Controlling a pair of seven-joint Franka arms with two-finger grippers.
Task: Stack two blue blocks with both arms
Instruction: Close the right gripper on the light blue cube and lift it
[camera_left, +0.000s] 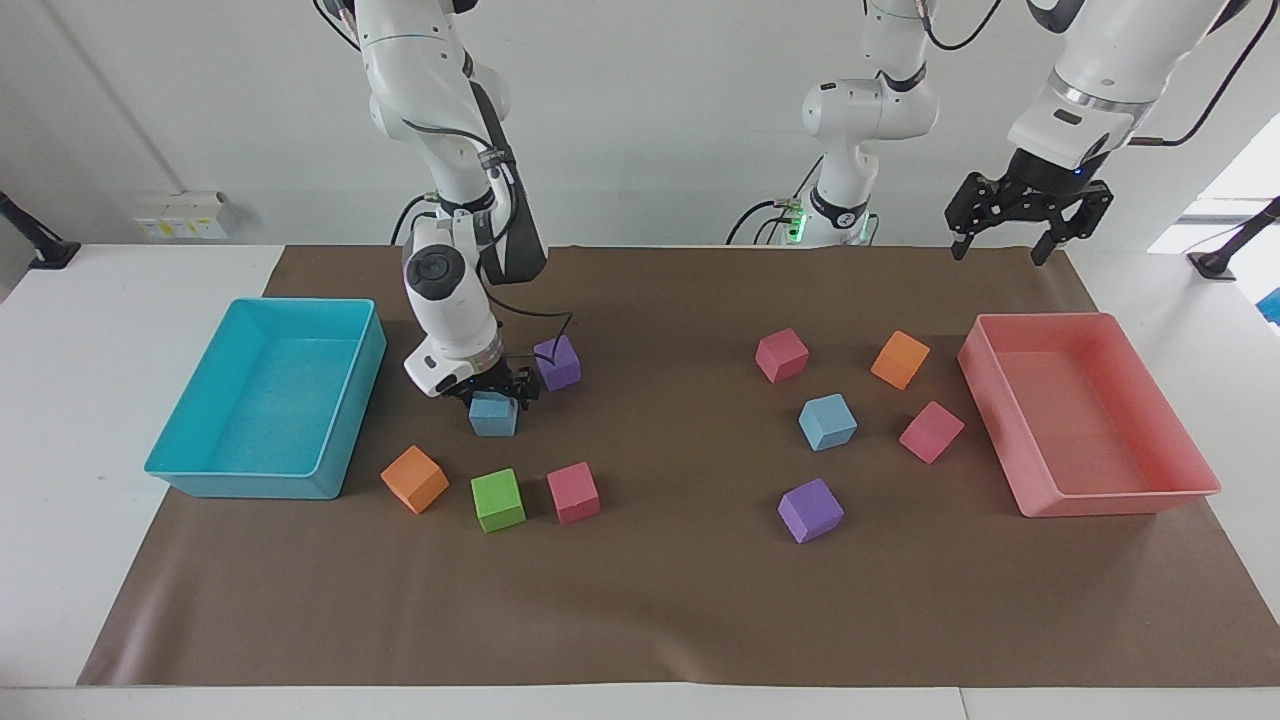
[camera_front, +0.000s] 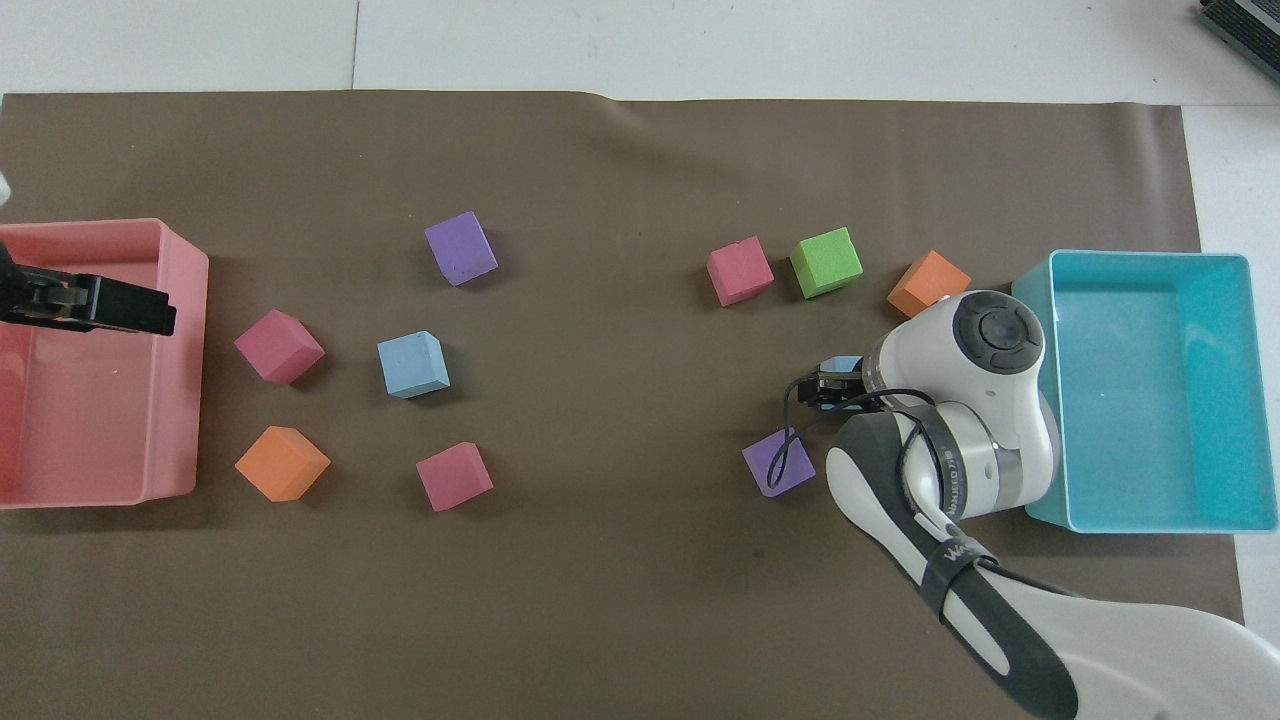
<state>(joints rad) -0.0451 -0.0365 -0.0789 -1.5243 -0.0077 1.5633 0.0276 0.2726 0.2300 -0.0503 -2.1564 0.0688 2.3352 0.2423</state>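
Observation:
One blue block lies toward the right arm's end of the table, mostly covered by the arm in the overhead view. My right gripper is low on it, open, with a finger at each side of its top. The second blue block sits free toward the left arm's end. My left gripper hangs open and empty, high over the pink tray's end of the table, and the left arm waits.
A purple cube sits close beside the right gripper. Orange, green and pink cubes lie farther from the robots. A turquoise tray stands at that end. Pink, orange, pink and purple cubes ring the second blue block.

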